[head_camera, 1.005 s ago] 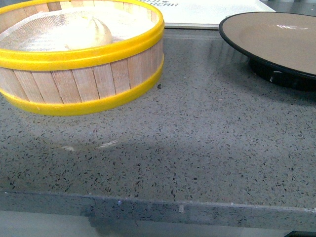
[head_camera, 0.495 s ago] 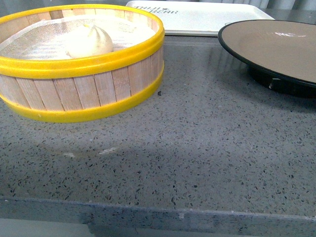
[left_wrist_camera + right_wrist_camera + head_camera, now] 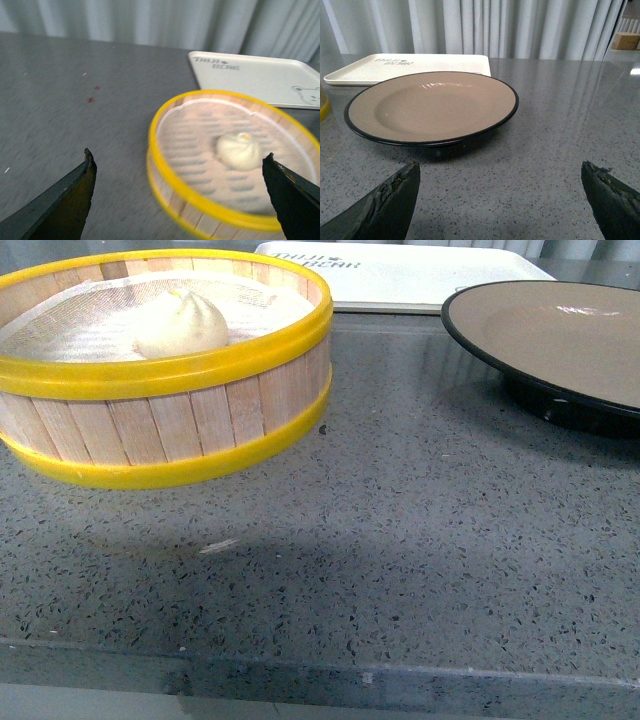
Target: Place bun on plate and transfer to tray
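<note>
The creamy-white bun (image 3: 181, 323) (image 3: 239, 150) lies inside a yellow-rimmed wooden steamer basket (image 3: 170, 430) (image 3: 170, 185) at the left of the grey counter. The brown-grey plate (image 3: 560, 335) (image 3: 432, 105) with a black rim stands at the right and holds nothing. Behind both lies the white tray (image 3: 400, 275) (image 3: 255, 77) (image 3: 410, 67). My left gripper (image 3: 180, 200) is open, its dark fingers spread wide over the basket's near rim, with the bun ahead toward one finger. Short of the plate, my right gripper (image 3: 501, 197) hangs open above bare counter. No arm shows in the front view.
The speckled grey counter (image 3: 400, 540) ends at a front edge near the bottom of the front view. Pale curtains (image 3: 520, 27) hang behind the table. A small cardboard box (image 3: 626, 40) sits far off beyond the counter.
The front view has shifted, so the basket, bun, plate and tray sit lower in the picture and more of the tray shows. The objects themselves have not moved on the counter.
</note>
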